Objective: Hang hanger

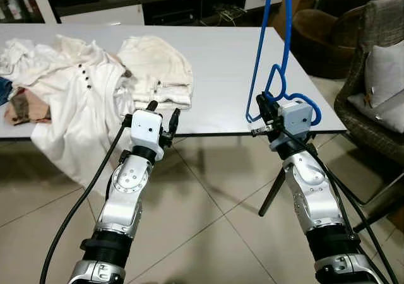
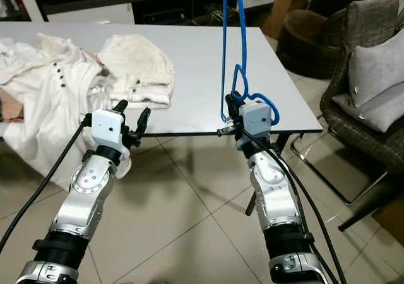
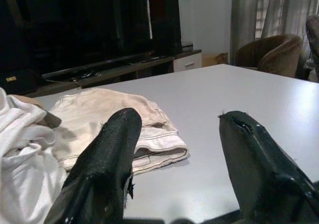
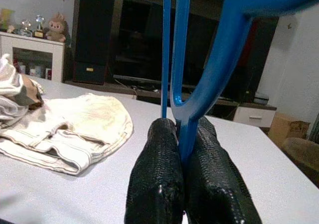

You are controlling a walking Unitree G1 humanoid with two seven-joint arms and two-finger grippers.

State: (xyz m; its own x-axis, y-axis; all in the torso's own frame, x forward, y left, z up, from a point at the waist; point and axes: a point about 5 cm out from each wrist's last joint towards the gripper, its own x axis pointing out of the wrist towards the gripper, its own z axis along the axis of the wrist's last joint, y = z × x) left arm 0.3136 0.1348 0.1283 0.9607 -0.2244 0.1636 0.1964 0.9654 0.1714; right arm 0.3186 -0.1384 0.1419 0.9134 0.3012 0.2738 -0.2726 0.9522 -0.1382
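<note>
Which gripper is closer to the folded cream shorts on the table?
Left. The left gripper hovers open beside the cream shorts; the right gripper is farther off, clamping the blue hanger.

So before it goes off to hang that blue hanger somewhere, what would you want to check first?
1. Grip on the blue hanger: ok. The right gripper is shut on it, fingers pinching the plastic.
2. Hanger free of the table: ok. It stands upright above the table edge, touching nothing else.
3. Left gripper: ok. It is open and empty, held near the table edge.
4. Clothes out of the way: ok. The cream folded garment and the white shirt lie off to the left, apart from the hanger.
5. A rail or hook to hang it on: cannot tell.
6. Room on the right: not ok. A wicker chair stands close to the right arm.
</note>
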